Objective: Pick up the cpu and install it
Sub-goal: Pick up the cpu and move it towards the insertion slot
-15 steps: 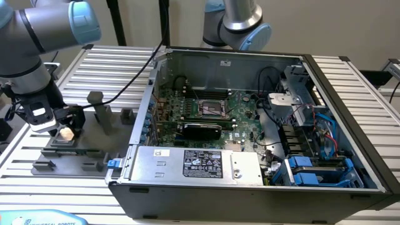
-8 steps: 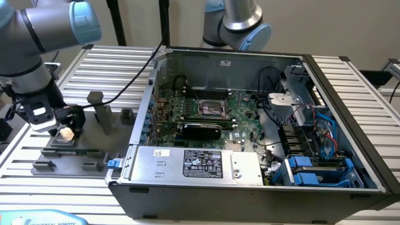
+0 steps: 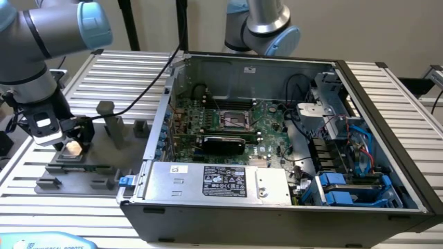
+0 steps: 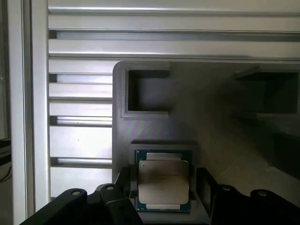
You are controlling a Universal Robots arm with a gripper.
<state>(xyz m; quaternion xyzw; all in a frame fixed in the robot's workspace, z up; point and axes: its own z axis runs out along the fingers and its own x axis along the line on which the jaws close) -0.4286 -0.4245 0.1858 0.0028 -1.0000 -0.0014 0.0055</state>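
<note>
Jaws: apart, with one dark finger on each side of the cpu (image 4: 163,180). A thin gap shows on one side, so I think they are not squeezing it.
Cpu: lies flat in a small square nest, shiny side up, right between the jaws.
Holder: the grey holder (image 4: 154,126) carries the nest. It sits on the ribbed metal worktop (image 3: 118,67) at the exterior view's left.
Case: the open computer case (image 3: 277,218) stands just beside the holder, at the exterior view's right.
Socket: the dark square socket (image 3: 234,120) is on the board inside the case, well apart from the cpu.
Risk, crooked grip: one finger looks closer to the chip than the other. It could push the chip sideways and tip it in the nest.
Risk, slipping: the chip is thin and smooth with very little edge to hold. A weak squeeze could let it drop.
Risk, snagging: the nest walls hug the chip closely. A finger could catch on a wall and miss the chip.
Risk, at the case: wires and tall walls crowd the socket. A tilted chip could bump them or hurt the socket.
</note>
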